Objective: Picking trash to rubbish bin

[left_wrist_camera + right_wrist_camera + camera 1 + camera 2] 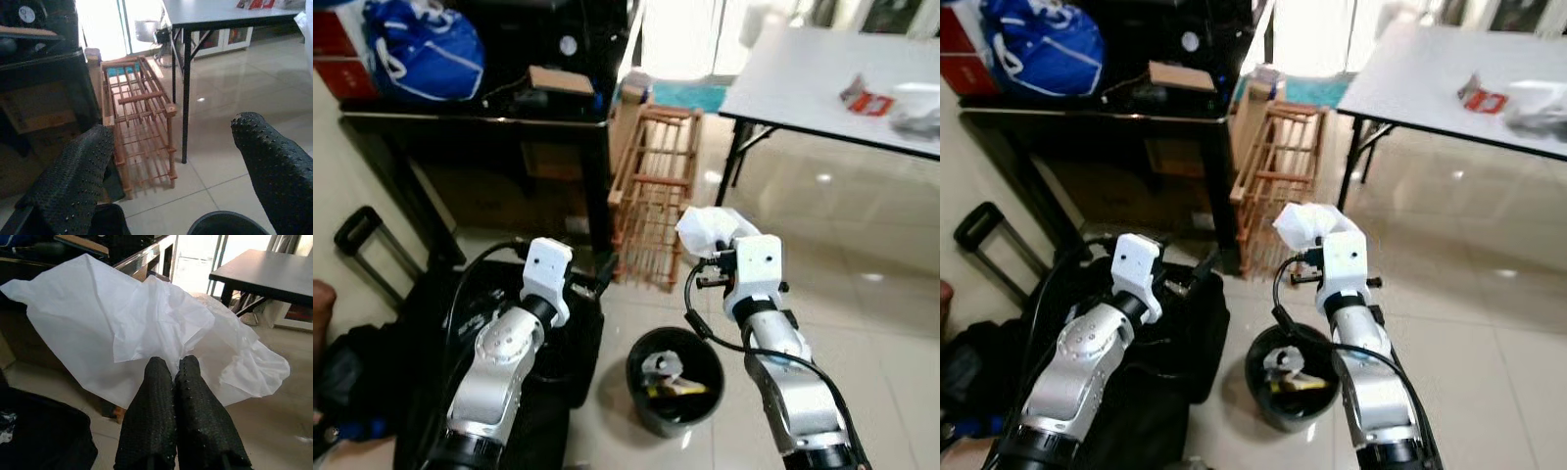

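No writing can be read anywhere. The right pincer (168,377) is squeezed tight on a crumpled white paper (122,323), held up in the air past the black rubbish bin (674,380) on the floor, which has some scraps in it. The left pincer (171,166) is spread wide with nothing in it, near a wooden rack (651,191).

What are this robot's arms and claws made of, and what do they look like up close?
Both arms are rounded silver metal segments ending in boxy white wrist blocks, with black cables looping alongside. The left claw and the right claw each have two long black fingers covered in small raised rubbery dots.
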You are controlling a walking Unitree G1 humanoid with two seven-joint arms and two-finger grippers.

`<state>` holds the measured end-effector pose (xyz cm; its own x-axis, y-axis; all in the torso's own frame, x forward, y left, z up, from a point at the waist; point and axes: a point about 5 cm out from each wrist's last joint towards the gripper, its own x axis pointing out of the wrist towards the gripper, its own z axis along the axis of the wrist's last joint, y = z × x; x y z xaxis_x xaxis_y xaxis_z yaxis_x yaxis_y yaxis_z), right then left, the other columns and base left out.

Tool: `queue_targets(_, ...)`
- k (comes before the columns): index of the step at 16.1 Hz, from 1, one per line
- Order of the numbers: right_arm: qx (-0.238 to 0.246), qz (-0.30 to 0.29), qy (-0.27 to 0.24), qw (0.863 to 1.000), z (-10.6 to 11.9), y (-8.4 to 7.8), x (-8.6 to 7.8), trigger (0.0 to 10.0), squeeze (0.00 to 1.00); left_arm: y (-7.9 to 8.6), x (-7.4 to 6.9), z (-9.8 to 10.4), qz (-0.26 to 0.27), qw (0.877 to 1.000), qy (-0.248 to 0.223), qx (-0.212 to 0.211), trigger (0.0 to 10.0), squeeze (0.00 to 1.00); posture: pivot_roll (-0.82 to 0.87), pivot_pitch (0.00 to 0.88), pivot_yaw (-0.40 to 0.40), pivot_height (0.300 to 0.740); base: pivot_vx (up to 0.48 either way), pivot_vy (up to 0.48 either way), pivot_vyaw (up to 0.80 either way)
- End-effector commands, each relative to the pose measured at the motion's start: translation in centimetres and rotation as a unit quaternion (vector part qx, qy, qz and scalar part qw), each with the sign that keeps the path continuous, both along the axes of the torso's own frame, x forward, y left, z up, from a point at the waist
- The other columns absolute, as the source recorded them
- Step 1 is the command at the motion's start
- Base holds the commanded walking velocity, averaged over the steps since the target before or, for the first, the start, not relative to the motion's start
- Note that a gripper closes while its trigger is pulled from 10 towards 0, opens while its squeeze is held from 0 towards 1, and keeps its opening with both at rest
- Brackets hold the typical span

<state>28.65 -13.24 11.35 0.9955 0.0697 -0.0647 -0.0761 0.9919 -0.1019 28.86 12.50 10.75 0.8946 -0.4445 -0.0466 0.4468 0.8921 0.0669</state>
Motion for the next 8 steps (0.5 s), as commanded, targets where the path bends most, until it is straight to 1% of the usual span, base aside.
queue_targets(1, -0.002, -0.002, 0.006, 1.000, -0.3, -0.3, -0.1, 10.0, 0.00, -0.5, -0.4, -0.4, -0.011, 1.000, 0.009, 0.000, 10.0, 0.00, 0.00, 0.099, 0.044, 0.740, 0.000, 0.000, 0.00)
queue_targets(5, 0.000, -0.001, 0.010, 1.000, -0.5, 0.2, -0.1, 10.0, 0.00, -0.1, -1.3, -1.6, -0.018, 0.999, 0.031, 0.010, 10.0, 0.00, 0.02, 0.128, 0.052, 0.740, 0.000, 0.000, 0.00)
queue_targets(8, 0.006, -0.011, 0.016, 1.000, -0.6, 0.1, 0.0, 10.0, 0.00, -0.1, -1.7, -1.7, -0.029, 0.999, 0.035, 0.018, 10.0, 0.00, 0.02, 0.139, 0.057, 0.740, 0.000, 0.000, 0.00)
